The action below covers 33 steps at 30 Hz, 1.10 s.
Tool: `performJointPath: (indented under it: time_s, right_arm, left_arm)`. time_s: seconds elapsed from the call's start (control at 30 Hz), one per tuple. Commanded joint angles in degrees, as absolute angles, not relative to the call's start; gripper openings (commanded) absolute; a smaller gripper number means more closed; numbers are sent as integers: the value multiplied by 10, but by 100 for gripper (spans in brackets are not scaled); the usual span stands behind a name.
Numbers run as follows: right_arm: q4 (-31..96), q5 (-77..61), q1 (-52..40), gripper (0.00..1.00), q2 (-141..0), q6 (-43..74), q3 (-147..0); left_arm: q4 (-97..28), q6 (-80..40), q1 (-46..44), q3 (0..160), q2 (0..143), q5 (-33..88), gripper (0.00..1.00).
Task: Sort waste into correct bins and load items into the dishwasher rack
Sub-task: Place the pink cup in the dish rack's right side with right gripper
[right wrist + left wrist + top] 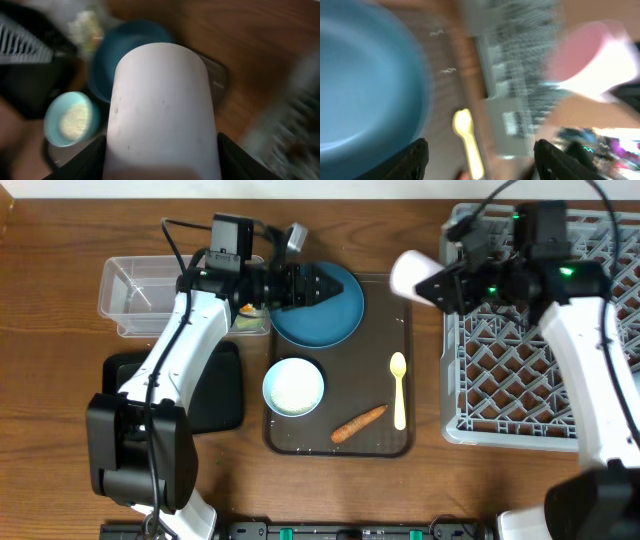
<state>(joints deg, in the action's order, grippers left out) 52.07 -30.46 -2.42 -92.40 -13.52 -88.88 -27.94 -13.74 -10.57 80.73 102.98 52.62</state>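
My right gripper clasps the cup around its wall, in the air just beside the rack. It looks light, stiff and smooth, so it probably slips easily, and I judge a mid-wall hold best. My left gripper hangs spread and empty over the plate.

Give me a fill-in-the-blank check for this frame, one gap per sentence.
The right gripper is shut on the pink ___.
The carrot piece lies on the brown tray between the white bowl and the ___.
The bowl holds white ___.
The left gripper, jaws open, is over the dark blue ___.
Missing words: cup; spoon; rice; plate.
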Motion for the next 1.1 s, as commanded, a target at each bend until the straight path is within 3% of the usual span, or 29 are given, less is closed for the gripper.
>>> performJointPath:
  time_s: [0.0, 0.1, 0.27, 0.7, 0.87, 1.07]
  right_arm:
    - [544, -191, 21, 25, -871, -65, -893]
    - [598, -153, 75, 19, -862, -26, -908]
    - [688, -102, 156, 18, -870, -14, -953]
    - [813, 43, 293, 10, -971, 47, -978]
    - [818, 61, 314, 4, -1032, 51, -978]
    - [803, 62, 319, 4, -1083, 57, -978]
  left_arm:
    - [-323, -74, -106, 812, 1009, 352, 70]
    - [-366, -70, -106, 812, 986, 256, 71]
    - [-397, -70, -106, 812, 942, 168, 71]
    - [-401, -66, -106, 812, 905, 138, 71]
    - [-401, -66, -106, 812, 905, 138, 71]
    - [-403, -66, -106, 812, 905, 138, 71]
